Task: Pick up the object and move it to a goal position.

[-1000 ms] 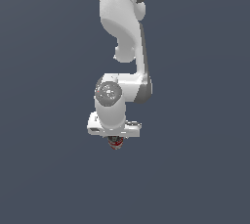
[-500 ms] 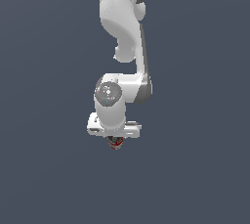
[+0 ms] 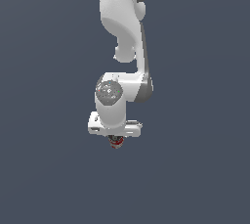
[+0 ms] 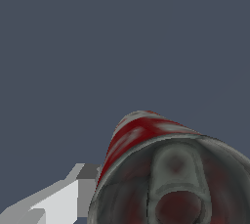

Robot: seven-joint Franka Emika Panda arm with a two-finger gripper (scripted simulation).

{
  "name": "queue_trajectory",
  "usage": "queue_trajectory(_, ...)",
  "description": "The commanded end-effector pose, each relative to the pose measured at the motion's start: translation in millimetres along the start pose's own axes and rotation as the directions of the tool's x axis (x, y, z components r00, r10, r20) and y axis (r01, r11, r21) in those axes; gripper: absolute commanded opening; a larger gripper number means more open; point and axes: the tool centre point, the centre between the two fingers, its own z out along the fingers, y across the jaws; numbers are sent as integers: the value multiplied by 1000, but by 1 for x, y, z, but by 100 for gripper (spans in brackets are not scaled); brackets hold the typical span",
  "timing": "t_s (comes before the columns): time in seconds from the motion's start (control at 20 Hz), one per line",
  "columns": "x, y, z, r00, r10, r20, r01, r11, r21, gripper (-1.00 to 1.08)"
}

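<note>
Arm: the white arm (image 3: 122, 47) hangs down the middle of the exterior view.
Can: the red-and-white can (image 3: 116, 143) peeks out just under the gripper (image 3: 115, 140).
Wrist view: the can (image 4: 166, 174) looms right up close, one white finger (image 4: 53, 201) beside it.
Fingers: closed in on the can.

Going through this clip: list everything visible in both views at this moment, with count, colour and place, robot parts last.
can: one, red-and-white mottled label, dark grey round top; right under the gripper, mostly hidden by it in the exterior view, filling much of the wrist view.
background: plain dark blue-grey all round; no table edge or goal marker shows.
arm: one, white with grey joints, coming down from the top of the exterior view.
gripper: one, white, at the arm's lower end; one finger beside the can; whether it clamps the can cannot be told.
</note>
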Motion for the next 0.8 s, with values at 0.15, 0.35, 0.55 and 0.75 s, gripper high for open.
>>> queue_trajectory(0.15, -6, -9, -19, 1000, -1, -5, 1, 1000, 0, -100)
queue_trajectory(0.35, -15, -19, -41, 1000, -1, -5, 1, 1000, 0, -100)
queue_trajectory(0.55, -27, -34, -72, 1000, -1, -5, 1, 1000, 0, -100)
queue_trajectory(0.75, -43, -53, -111, 1000, -1, -5, 1, 1000, 0, -100)
